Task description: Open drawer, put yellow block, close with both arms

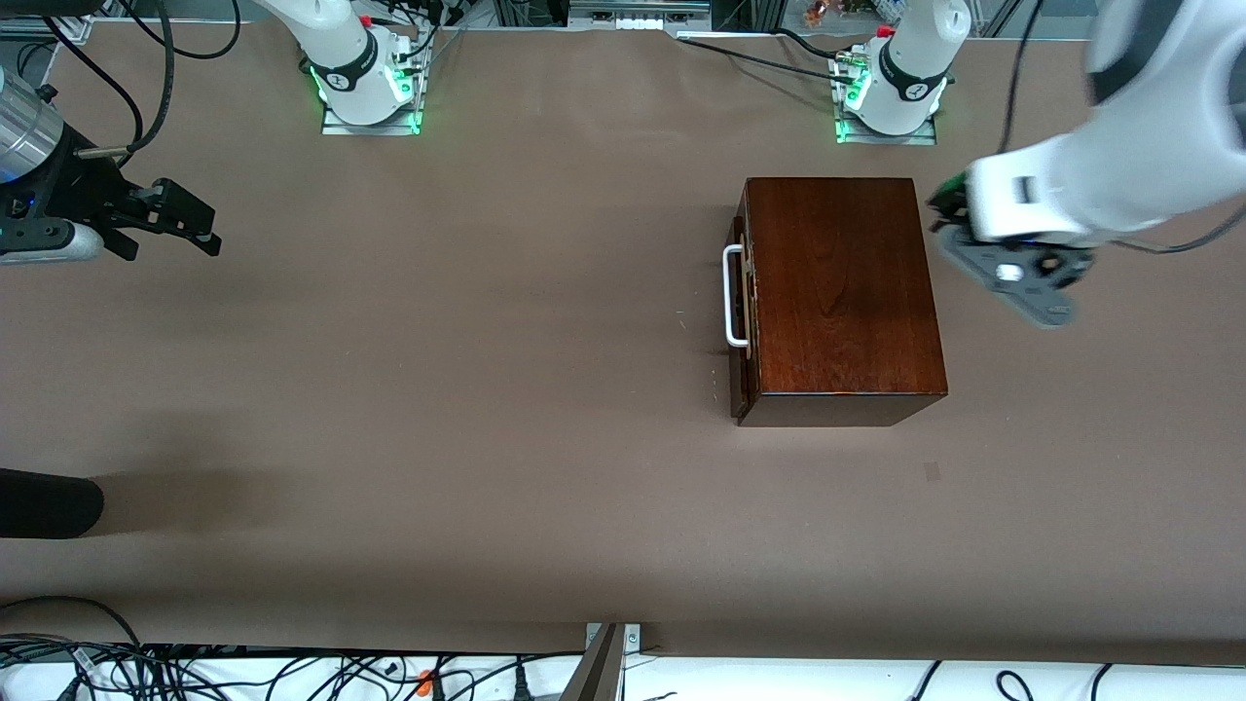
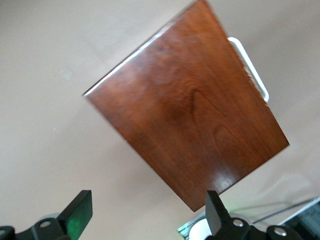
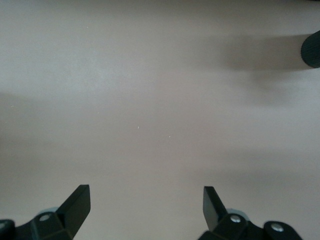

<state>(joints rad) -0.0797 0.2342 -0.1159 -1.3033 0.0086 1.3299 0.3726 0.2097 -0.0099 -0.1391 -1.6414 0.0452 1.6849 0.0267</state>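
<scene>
the wooden box (image 1: 837, 292) sits on the table (image 1: 487, 389), toward the left arm's end. its drawer (image 1: 742, 321) is shut, with the dark front and the white handle (image 1: 733, 297) facing the right arm's end of the table. the yellow block does not show in any view, so i cannot tell where it is.

the box looks hard, shiny and heavy. its smooth top would be slippery, so that is a bad place to grab. the handle looks like the best spot to hold. it is thin and stiff and sticks out from the front, with a gap under it. a pull on the handle might drag the whole box along, so the other arm may need to hold the box in place.

the left gripper (image 1: 1012, 273) hangs just beside the end of the box away from the handle, jaws wide with nothing in them. the right gripper (image 1: 180, 222) waits over bare table well apart from the box, jaws wide and empty too.

there is lots of open table in front of the drawer for it to slide out. a dark round thing (image 1: 49, 501) lies at the table edge near the right arm's end.
</scene>
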